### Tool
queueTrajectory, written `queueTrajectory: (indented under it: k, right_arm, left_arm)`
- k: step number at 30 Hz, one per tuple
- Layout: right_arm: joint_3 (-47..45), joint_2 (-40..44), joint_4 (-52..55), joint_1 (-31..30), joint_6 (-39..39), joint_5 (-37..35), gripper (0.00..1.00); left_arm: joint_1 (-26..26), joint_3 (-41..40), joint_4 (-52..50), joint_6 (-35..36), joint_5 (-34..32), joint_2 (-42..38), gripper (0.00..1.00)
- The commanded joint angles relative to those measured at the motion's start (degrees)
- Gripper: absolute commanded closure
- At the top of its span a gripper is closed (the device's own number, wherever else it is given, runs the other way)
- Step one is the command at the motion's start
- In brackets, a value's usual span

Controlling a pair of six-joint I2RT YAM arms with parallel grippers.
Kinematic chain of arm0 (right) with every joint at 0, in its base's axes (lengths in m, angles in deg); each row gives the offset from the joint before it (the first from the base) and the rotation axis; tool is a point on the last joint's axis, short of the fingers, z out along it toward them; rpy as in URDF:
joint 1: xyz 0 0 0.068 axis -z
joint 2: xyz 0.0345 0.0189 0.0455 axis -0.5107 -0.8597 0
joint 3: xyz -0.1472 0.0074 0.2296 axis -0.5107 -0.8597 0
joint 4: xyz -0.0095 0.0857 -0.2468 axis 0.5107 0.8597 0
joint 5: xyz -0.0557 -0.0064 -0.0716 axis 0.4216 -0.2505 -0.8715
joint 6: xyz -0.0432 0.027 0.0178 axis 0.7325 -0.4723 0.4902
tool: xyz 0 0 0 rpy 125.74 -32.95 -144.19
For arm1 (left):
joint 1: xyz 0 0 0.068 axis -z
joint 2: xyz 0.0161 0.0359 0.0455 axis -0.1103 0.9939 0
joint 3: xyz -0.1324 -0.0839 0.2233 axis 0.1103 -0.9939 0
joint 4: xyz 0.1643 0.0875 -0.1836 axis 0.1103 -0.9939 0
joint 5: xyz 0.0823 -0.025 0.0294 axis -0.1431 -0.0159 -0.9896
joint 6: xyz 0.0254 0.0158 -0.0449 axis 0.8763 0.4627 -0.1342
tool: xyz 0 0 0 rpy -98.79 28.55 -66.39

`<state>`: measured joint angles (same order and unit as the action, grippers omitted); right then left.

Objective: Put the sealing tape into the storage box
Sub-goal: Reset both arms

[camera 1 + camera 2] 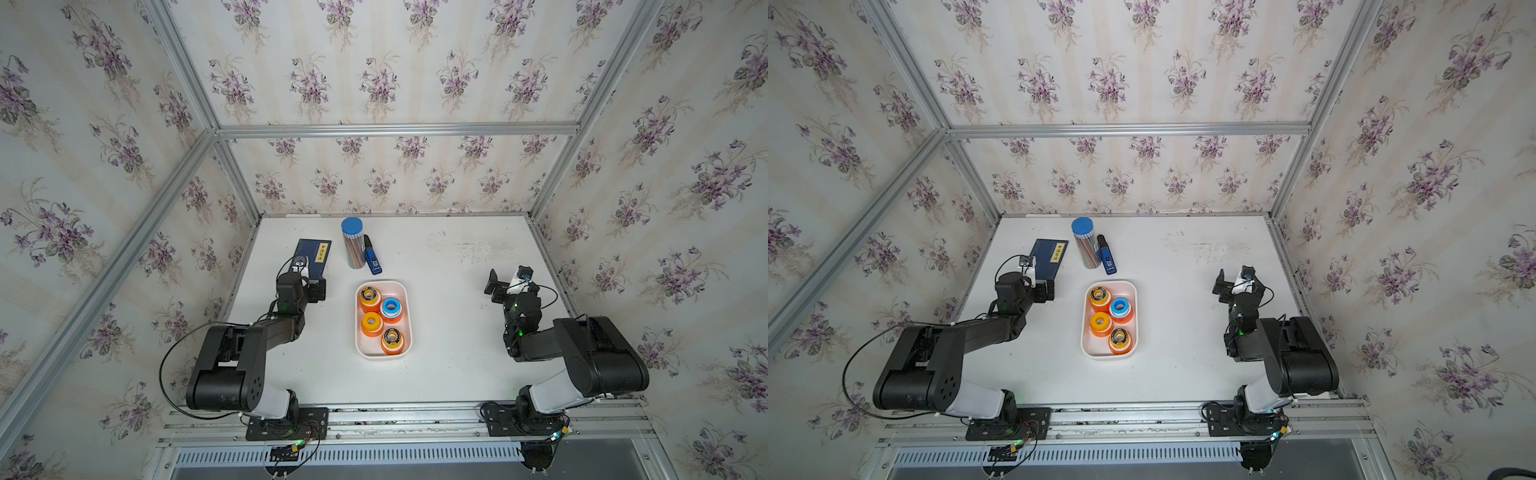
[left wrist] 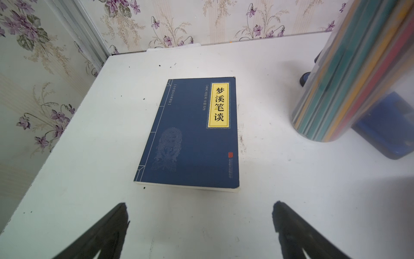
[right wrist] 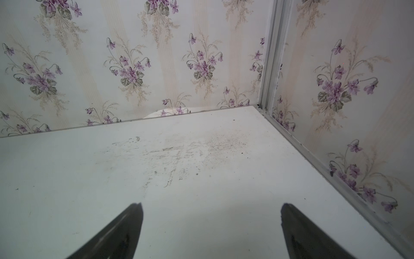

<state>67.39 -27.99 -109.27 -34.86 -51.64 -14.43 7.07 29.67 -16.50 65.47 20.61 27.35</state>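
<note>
The storage box (image 1: pixel 357 328) (image 1: pixel 1084 332), a shallow white tray, lies at the table's middle in both top views. Several sealing tape spools stand inside it: orange ones (image 1: pixel 371 323) (image 1: pixel 1100 323) and one blue-and-white one (image 1: pixel 390 307) (image 1: pixel 1121 308). My left gripper (image 1: pixel 318 286) (image 1: pixel 1045 290) hovers left of the box at the near end of a dark blue book, open and empty (image 2: pixel 199 206). My right gripper (image 1: pixel 494 286) (image 1: pixel 1222 286) is well to the right of the box, open over bare table (image 3: pixel 211 206). Neither wrist view shows the box or the tape.
A dark blue book (image 1: pixel 313 255) (image 2: pixel 192 139) lies at the back left. Behind the box stand a clear pencil tube with a blue lid (image 1: pixel 352 243) (image 2: pixel 349 74) and a blue stapler-like tool (image 1: pixel 372 255) (image 2: pixel 389 130). Papered walls close three sides.
</note>
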Motion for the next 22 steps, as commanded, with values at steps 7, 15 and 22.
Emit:
queueTrajectory:
  k: [7, 15, 22]
  right_arm:
    - [-0.03, 0.19, 0.19, 0.01, -0.31, 1.04, 0.0]
    - [0.24, 0.13, 0.36, 0.01, -0.3, 1.02, 0.0]
    - [0.05, 0.24, 0.22, 0.01, -0.31, 1.16, 0.0]
  left_arm:
    - [-0.03, -0.05, 0.7, 0.74, -0.19, -0.11, 0.0]
    - [-0.03, -0.04, 0.69, 0.78, -0.23, -0.11, 0.0]
    - [-0.03, 0.01, 0.71, 0.77, -0.34, -0.11, 0.0]
